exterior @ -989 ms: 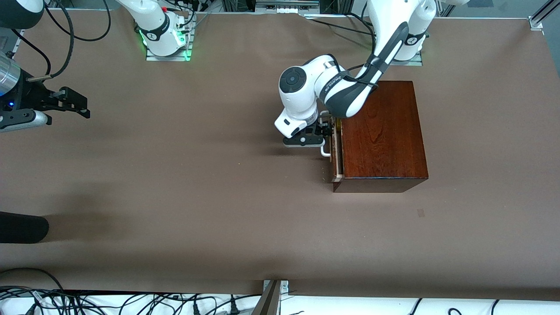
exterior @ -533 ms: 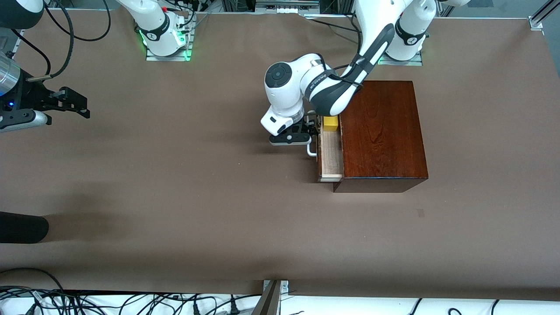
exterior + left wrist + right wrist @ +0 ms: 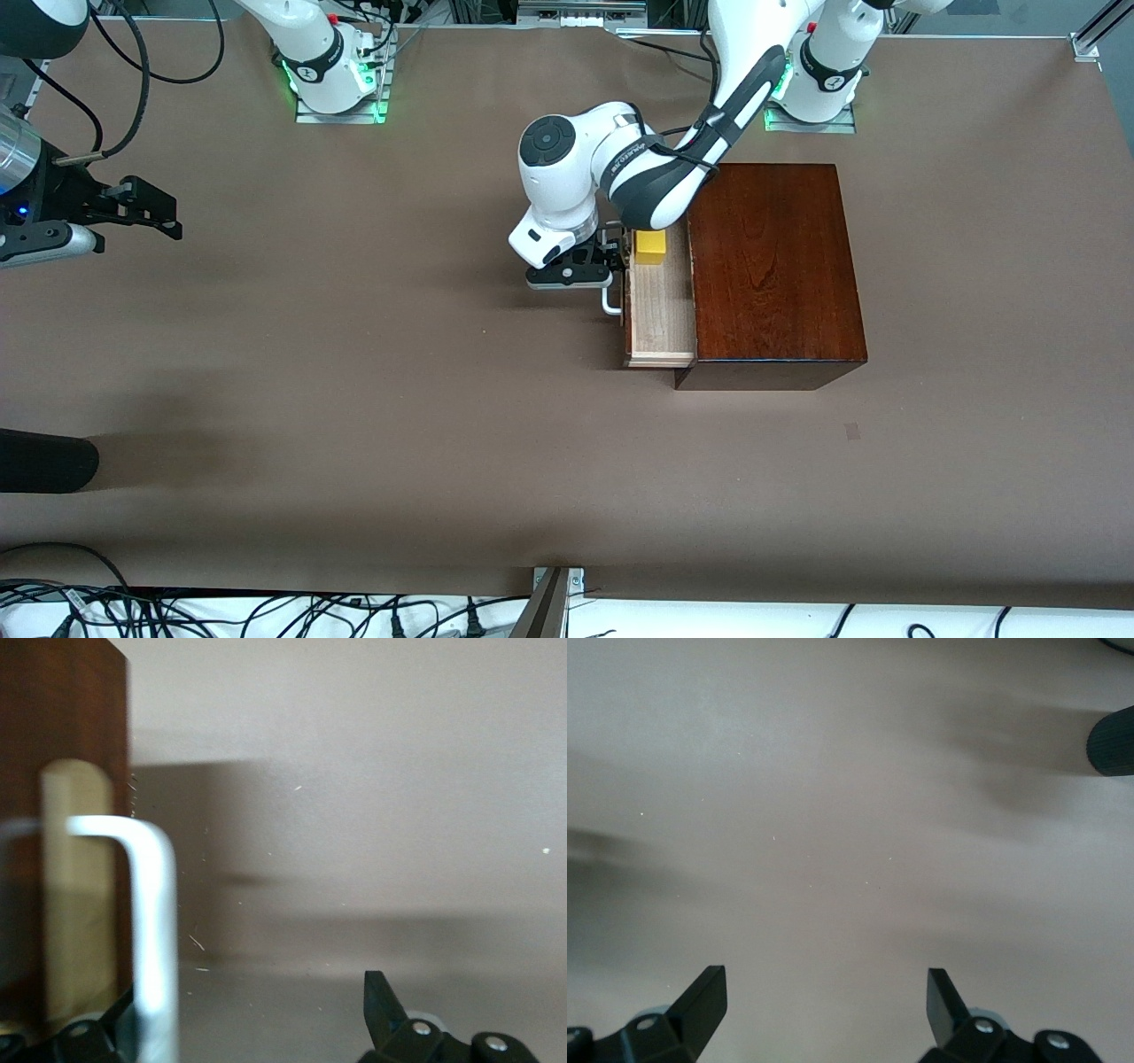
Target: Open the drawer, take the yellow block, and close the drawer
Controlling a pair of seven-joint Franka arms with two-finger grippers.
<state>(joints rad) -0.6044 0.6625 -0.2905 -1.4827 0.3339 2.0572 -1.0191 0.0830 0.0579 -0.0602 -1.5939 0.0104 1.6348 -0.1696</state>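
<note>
The dark mahogany box [image 3: 771,266] stands near the left arm's base. Its drawer [image 3: 660,315] is pulled out toward the right arm's end of the table, showing a pale-wood floor. The yellow block [image 3: 651,247] sits in the drawer at the end farther from the front camera. My left gripper [image 3: 611,257] is at the white handle [image 3: 610,303], open. In the left wrist view the handle [image 3: 151,930] lies against one finger while the other finger [image 3: 379,992] stands well apart; the left gripper [image 3: 252,992] grips nothing. My right gripper [image 3: 146,211] waits open over the table's far end, and the right gripper [image 3: 824,979] shows bare mat between its fingers.
A dark rounded object [image 3: 44,461] pokes in at the right arm's end of the table, nearer the front camera. Cables and a metal bracket [image 3: 551,602] line the table's front edge. Brown mat [image 3: 354,354] spreads between the drawer and the right gripper.
The left gripper has moved toward the right arm's end with the handle, sliding the drawer from barely open to well out. The yellow block has come into view. The right arm stayed still.
</note>
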